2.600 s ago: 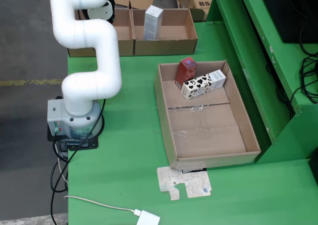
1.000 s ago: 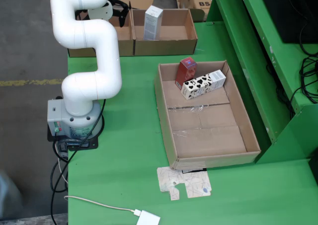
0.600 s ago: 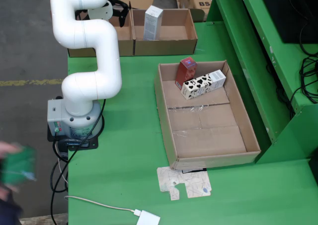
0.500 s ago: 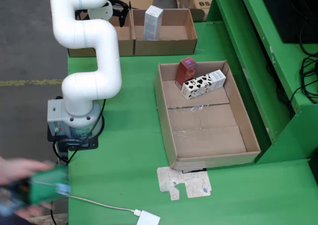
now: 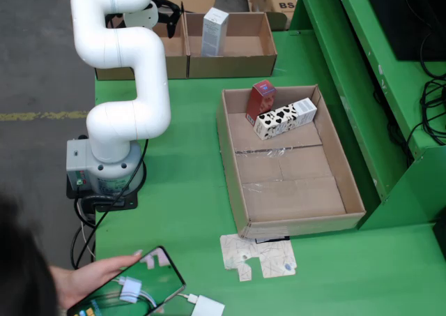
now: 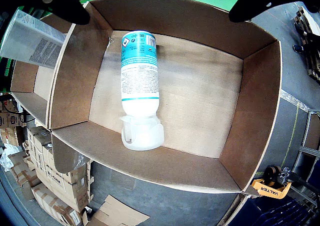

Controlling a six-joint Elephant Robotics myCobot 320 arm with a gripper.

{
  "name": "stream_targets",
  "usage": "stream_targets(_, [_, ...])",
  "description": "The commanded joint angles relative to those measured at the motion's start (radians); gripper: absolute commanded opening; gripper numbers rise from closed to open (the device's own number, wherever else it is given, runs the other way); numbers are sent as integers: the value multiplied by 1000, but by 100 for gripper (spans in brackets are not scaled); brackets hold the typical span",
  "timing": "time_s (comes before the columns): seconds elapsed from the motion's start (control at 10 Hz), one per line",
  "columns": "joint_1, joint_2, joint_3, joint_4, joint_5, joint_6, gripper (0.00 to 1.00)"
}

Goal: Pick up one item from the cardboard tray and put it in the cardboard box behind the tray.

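A hand [image 5: 97,273] holds a phone [image 5: 129,287] nearest the fixed camera. Farther right, the cardboard tray [image 5: 233,145] holds a cow-patterned carton [image 5: 284,118] and a red carton [image 5: 260,101]. Beyond, the open gripper [image 6: 155,4] hangs over a cardboard box [image 6: 250,111] where a white bottle [image 6: 139,76] lies.

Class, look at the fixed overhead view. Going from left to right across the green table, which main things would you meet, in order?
White robot arm → white carton standing in the cardboard box at the back → red box → cow-patterned carton, both in the cardboard tray.
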Motion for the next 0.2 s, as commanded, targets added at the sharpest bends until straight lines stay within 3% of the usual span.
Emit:
stream_targets(0.0, [-3, 33, 27, 10, -2, -1, 100])
stream_targets(0.1, [-3, 33, 27, 10, -2, -1, 100])
